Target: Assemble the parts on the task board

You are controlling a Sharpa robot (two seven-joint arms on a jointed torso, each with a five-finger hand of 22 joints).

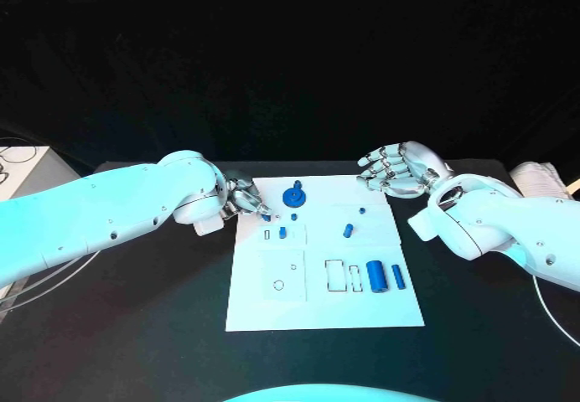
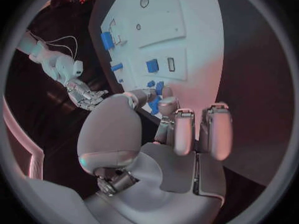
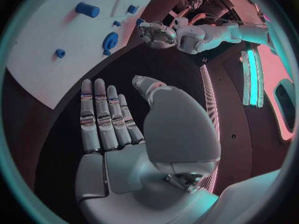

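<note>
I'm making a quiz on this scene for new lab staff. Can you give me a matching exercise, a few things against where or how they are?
Things:
1. left hand
2. right hand
3. big blue cylinder
4. round blue disc part

Places or states:
A. open, off the far right corner of the task board
B. at the board's far left edge, fingers on a small blue piece
C. lying on the board's near right part
D. on the board's far middle

Pairs: 1-B, 2-A, 3-C, 4-D

rounded white arms (image 1: 109,213), each ending in a silver hand (image 1: 399,170).
</note>
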